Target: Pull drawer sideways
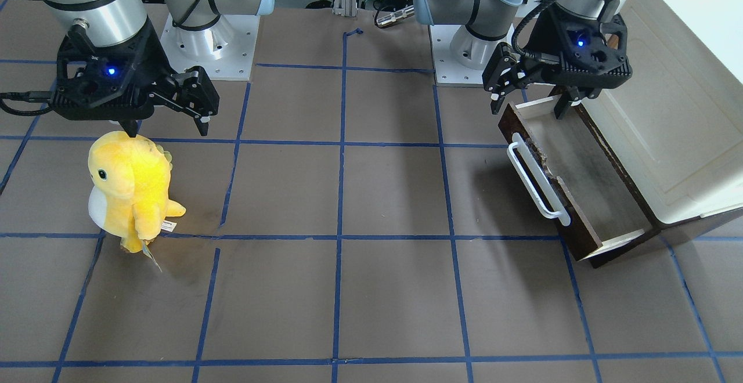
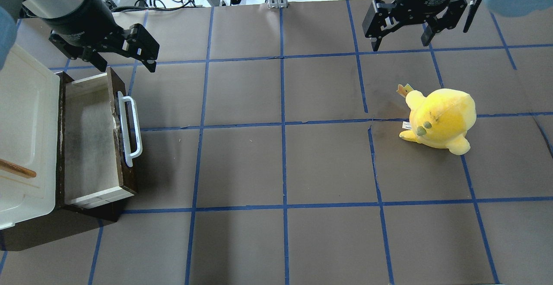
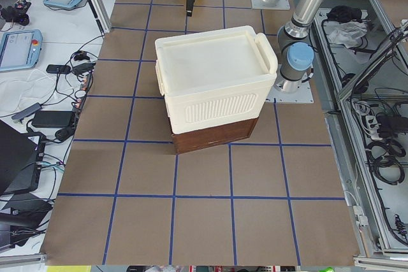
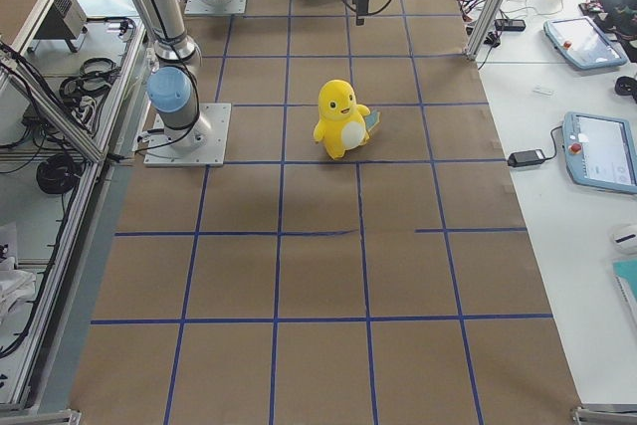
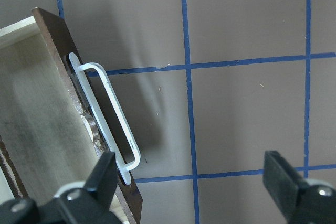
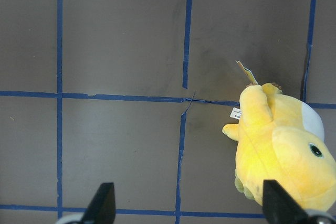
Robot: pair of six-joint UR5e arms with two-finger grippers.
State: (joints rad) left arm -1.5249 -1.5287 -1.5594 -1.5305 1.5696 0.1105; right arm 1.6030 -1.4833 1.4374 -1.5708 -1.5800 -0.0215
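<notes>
The drawer (image 2: 88, 138) stands pulled out of the dark base under the cream-white cabinet (image 2: 21, 116). Its dark brown front carries a long white bar handle (image 2: 129, 130). The greyish floor is bare. It also shows in the front-facing view (image 1: 586, 180) and in the left wrist view (image 5: 47, 129). My left gripper (image 2: 126, 67) is open and empty, high above the table, with both fingers just outside the drawer's front panel. It also shows in the front-facing view (image 1: 529, 110). My right gripper (image 2: 400, 43) is open and empty, far from the drawer.
A yellow plush toy (image 2: 440, 121) stands upright on the right half of the table, just in front of my right gripper. The cabinet has a plain top. Blue tape lines grid the brown table.
</notes>
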